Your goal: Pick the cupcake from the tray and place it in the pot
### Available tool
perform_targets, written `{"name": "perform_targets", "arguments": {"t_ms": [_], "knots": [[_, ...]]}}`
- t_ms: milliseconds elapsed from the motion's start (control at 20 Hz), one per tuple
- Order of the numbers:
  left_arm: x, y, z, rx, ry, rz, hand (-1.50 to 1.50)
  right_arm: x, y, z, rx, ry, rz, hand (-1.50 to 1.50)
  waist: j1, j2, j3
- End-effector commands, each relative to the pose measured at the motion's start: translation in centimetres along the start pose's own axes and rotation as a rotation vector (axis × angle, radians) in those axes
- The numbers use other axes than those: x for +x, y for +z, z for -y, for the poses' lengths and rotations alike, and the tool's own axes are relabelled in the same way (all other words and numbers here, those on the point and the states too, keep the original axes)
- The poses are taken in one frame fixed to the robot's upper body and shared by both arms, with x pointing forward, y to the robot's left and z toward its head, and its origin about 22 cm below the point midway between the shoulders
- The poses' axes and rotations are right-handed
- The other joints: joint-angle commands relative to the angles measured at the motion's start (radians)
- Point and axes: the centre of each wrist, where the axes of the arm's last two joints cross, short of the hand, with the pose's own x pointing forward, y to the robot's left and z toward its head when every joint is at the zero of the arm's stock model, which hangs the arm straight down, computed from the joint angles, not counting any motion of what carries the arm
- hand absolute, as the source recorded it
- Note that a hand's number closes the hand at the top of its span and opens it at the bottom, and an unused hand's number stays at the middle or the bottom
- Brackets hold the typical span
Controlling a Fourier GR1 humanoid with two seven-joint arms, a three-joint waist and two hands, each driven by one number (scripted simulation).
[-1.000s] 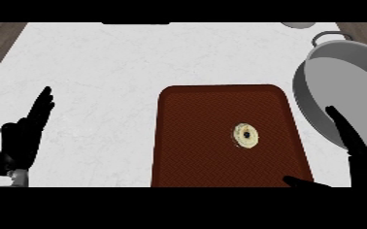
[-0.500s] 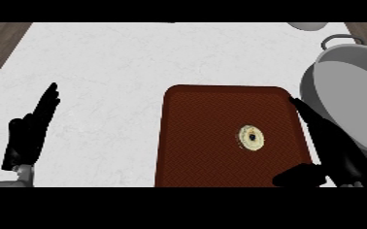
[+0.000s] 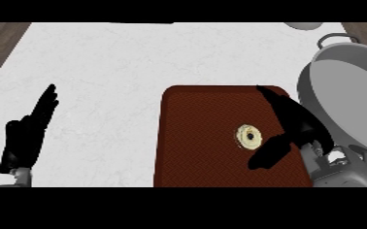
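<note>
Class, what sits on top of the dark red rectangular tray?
A pale round cupcake, seen from above. The black right hand hangs over the tray's right side, covering that part.

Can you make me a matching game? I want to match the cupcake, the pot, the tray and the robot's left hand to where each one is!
Things:
1. small round yellowish cupcake
2. big grey metal pot
3. dark red-brown rectangular tray
4. black left hand

Places:
A. near the view's left edge, open, fingers up
B. on the tray, beside the thumb of the black right hand
C. at the view's right, next to the tray
D. flat on the white counter, under the cupcake

Pairs: 1-B, 2-C, 3-D, 4-A
</note>
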Motion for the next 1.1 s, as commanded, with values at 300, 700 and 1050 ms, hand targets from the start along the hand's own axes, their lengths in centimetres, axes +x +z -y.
{"name": "perform_targets", "arguments": {"t_ms": [300, 700, 1050], "knots": [[-0.9, -0.6, -0.7, -0.009, -0.002, -0.007, 0.00, 1.9, -2.5, -1.7, 0.076, 0.160, -0.199, -1.50, -0.018, -0.002, 0.000], [-0.7, -1.6, -0.1, 0.002, 0.004, -0.006, 0.00, 4.4, -5.9, -3.4, 0.105, 0.172, -0.228, -1.50, -0.015, 0.000, 0.001], [-0.1, 0.9, -0.8, 0.015, -0.010, -0.002, 0.00, 1.8, -7.4, -5.1, 0.115, 0.194, -0.278, -1.50, -0.011, -0.003, 0.001]]}}
